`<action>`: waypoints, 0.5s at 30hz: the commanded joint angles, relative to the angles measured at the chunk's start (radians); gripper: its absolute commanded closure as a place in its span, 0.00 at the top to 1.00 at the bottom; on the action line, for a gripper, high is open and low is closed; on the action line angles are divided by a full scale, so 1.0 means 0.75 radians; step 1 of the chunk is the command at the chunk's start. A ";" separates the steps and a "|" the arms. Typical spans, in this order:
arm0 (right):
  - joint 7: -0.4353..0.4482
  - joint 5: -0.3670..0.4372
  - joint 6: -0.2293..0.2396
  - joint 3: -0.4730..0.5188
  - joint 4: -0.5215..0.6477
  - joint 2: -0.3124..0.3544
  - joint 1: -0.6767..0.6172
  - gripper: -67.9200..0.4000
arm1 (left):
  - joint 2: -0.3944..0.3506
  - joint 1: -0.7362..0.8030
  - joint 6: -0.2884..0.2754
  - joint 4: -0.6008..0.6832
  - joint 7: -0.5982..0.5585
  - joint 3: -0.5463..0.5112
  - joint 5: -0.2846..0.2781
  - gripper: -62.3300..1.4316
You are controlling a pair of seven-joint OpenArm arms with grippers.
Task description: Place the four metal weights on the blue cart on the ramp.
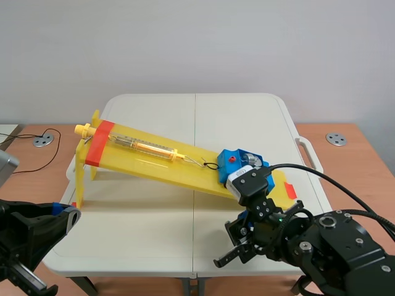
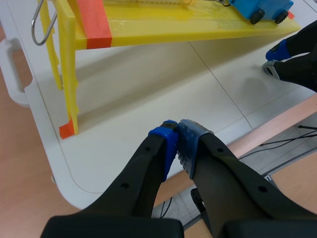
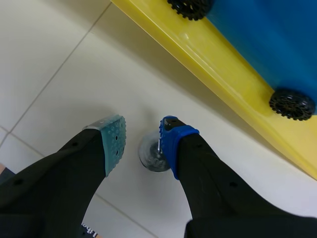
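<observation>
Right gripper (image 3: 141, 141): fingers spread either side of a metal weight (image 3: 150, 157). You'll see it standing on the table (image 3: 59, 84), just beside the yellow ramp (image 3: 213, 64), below the blue cart (image 3: 267, 39). Your left gripper (image 2: 177, 136) is pressed together on nothing, over the table's near edge.

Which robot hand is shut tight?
The left gripper: its fingertips touch. The right gripper stands open around a weight.

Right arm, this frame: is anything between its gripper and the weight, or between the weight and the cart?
Nothing visible. The metal weight lies on the table between the right gripper's open fingers; the blue cart stands just ahead on the yellow ramp, with only the ramp's edge between.
</observation>
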 commanded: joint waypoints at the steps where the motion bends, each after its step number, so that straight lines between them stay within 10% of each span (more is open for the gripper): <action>1: 0.163 0.020 -0.035 -0.024 0.071 -0.011 0.101 0.28 | -0.005 -0.026 -0.039 0.097 -0.114 -0.013 -0.068 0.07; 15: 0.040 0.020 -0.044 -0.024 0.071 0.014 0.094 0.16 | -0.005 -0.026 -0.039 0.097 -0.114 -0.013 -0.068 0.07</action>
